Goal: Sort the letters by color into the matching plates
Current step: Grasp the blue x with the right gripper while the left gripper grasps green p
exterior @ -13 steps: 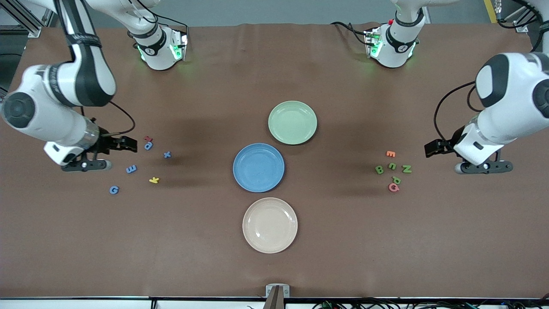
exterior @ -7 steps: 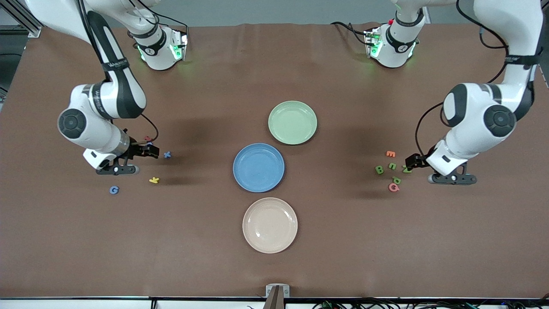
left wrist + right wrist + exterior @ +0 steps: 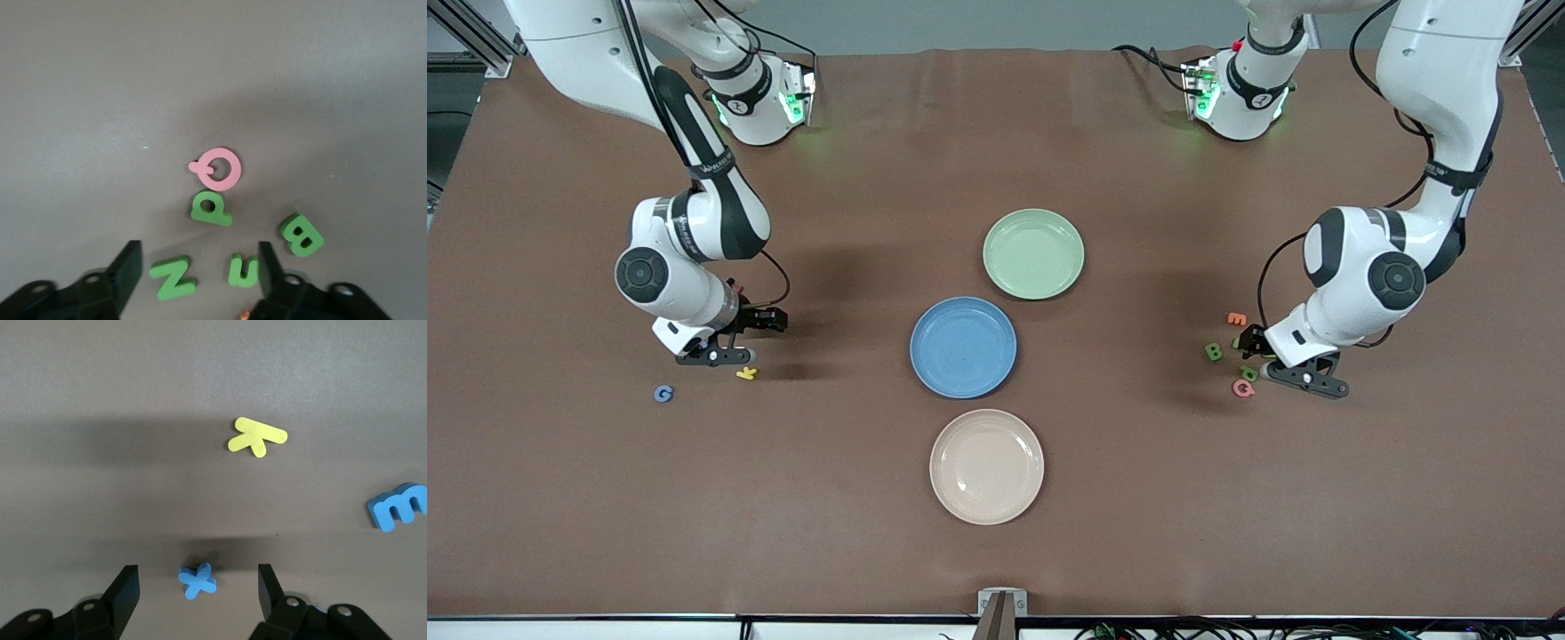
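A: Item, right hand [image 3: 198, 597]: released, fingers astride the blue X [image 3: 198, 580], low at the right arm's end of the surface [image 3: 1138, 551].

B: Item, left hand [image 3: 200, 277]: released over green N [image 3: 173, 277] and U [image 3: 243, 270]. Plates: blue plate [image 3: 963, 348], green plate [image 3: 1033, 253], beige plate, all bare.

A: Step: first pick-ups. Next, apparently: lower, clench, carry centreward.

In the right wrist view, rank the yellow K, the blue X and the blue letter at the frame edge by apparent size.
1 or 2. yellow K
3. blue X
The blue E-shaped letter is cut off by the frame edge, so it cannot be ranked against the K; its visible part looks about like the K.
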Robot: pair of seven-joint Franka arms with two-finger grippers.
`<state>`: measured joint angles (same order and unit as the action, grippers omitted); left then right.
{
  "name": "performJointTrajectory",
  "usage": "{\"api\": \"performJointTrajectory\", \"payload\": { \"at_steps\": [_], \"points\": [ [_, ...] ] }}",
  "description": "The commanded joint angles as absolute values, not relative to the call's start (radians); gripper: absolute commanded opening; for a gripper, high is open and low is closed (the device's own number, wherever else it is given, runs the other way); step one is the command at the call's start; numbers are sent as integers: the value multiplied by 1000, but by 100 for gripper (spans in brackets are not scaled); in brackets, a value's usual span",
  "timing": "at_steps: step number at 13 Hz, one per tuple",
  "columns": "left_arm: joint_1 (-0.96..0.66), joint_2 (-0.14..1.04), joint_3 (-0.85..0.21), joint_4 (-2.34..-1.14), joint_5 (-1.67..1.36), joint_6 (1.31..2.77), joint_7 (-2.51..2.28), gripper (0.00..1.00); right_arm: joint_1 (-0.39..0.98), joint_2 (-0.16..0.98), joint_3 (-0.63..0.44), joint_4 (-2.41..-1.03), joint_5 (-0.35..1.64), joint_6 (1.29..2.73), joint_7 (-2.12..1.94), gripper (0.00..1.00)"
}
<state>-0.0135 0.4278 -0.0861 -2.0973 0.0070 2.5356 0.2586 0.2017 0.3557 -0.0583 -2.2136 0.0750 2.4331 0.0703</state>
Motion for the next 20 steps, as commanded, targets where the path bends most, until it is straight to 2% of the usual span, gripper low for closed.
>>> {"api": "performJointTrajectory", "payload": {
  "at_steps": [1,12,14,20],
  "points": [
    [-12,480,-86,-2063,8,2562,310,65,213,353,-58,-2249,91,2479,78,75],
    [-20,541,-86,-2016,8,2563,316,57,216,385,-55,-2286,98,2536,78,70],
    [-18,543,-86,-2016,6,2563,314,57,216,387,-52,-2286,98,2536,78,64],
    [-11,534,-87,-2032,8,2554,322,50,219,385,-52,-2286,98,2534,78,30]
  ]
}}
